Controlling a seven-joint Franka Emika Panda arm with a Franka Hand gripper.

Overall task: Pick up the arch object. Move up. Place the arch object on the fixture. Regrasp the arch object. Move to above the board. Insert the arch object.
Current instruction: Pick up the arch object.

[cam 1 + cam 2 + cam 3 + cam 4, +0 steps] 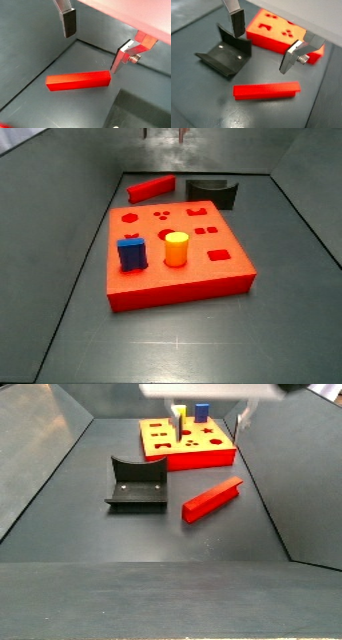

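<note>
The arch object, a long slim red bar, lies flat on the dark floor in both wrist views [78, 80] [266, 90] and both side views [151, 188] [213, 498]. The dark fixture [226, 55] [211, 191] [136, 486] stands beside it. The red-orange board [278, 32] [181, 253] [187, 442] with cut-outs lies beyond them. My gripper [91, 53] [261, 54] hangs open and empty well above the floor, over the bar. Its silver fingers [69, 22] [291, 57] stand wide apart. In the side views its fingers show at the frame's top [207, 390].
A blue block [131, 254] [202, 411] and a yellow-orange cylinder [175, 248] stand upright in the board. Sloping grey walls enclose the floor on both sides [80, 188] [54, 444].
</note>
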